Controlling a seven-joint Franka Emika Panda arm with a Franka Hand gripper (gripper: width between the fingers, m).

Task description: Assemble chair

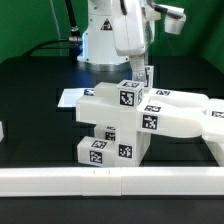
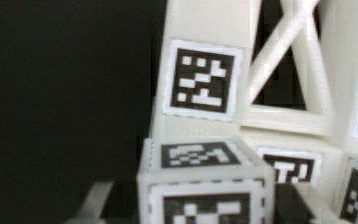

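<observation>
The chair parts are glossy white blocks with black-and-white tags, stacked in the middle of the table (image 1: pixel 118 125). A wider slab (image 1: pixel 180 112) reaches toward the exterior view's right. My gripper (image 1: pixel 140 80) comes down from above onto the top of the stack. In the wrist view my gripper (image 2: pixel 206 205) has a white tagged block (image 2: pixel 202 170) between its fingers (image 2: pixel 101 198), which sit close against both sides. Below the block lies a long white part with a large tag (image 2: pixel 202 80) and slanted bars (image 2: pixel 297 60).
A long white border rail (image 1: pixel 110 180) runs along the table's front edge. The marker board (image 1: pixel 72 98) lies behind the stack at the exterior view's left. The robot base (image 1: pixel 105 40) stands at the back. The table top is black.
</observation>
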